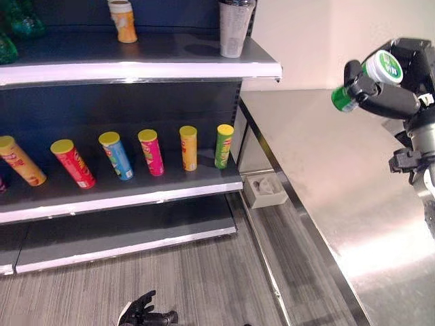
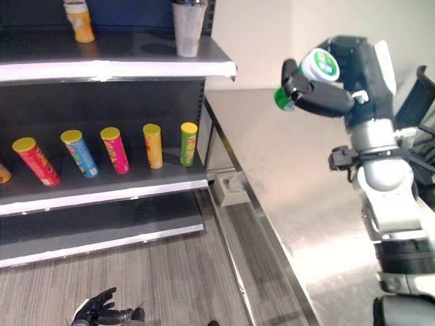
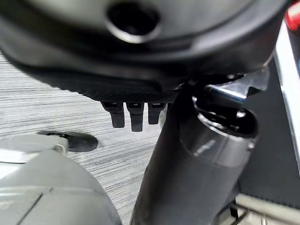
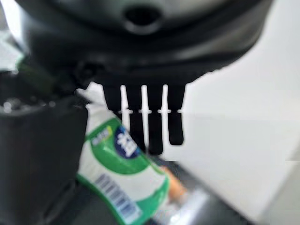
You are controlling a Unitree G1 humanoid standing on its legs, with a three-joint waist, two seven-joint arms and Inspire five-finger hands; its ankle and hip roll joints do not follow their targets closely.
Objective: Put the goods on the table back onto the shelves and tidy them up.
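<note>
My right hand (image 1: 393, 100) is raised above the steel table (image 1: 326, 176), at the far right. It is shut on a green-and-white bottle (image 1: 385, 66), which lies tilted in its fingers with the round white end up. The right wrist view shows the same bottle (image 4: 123, 174) past the fingers, against the thumb. My left hand (image 1: 145, 313) hangs low over the wooden floor in front of the shelves, fingers relaxed and holding nothing. Several bright chip tubes (image 1: 150, 152) stand leaning in a row on the middle shelf (image 1: 122, 195).
The top shelf (image 1: 136, 70) carries an orange cup (image 1: 123, 21), a grey tumbler (image 1: 234, 28) near its right end and green bottles (image 1: 15, 26) at the far left. A grey box (image 1: 265, 190) sits on the floor between shelf and table. The bottom shelf (image 1: 122, 234) is bare.
</note>
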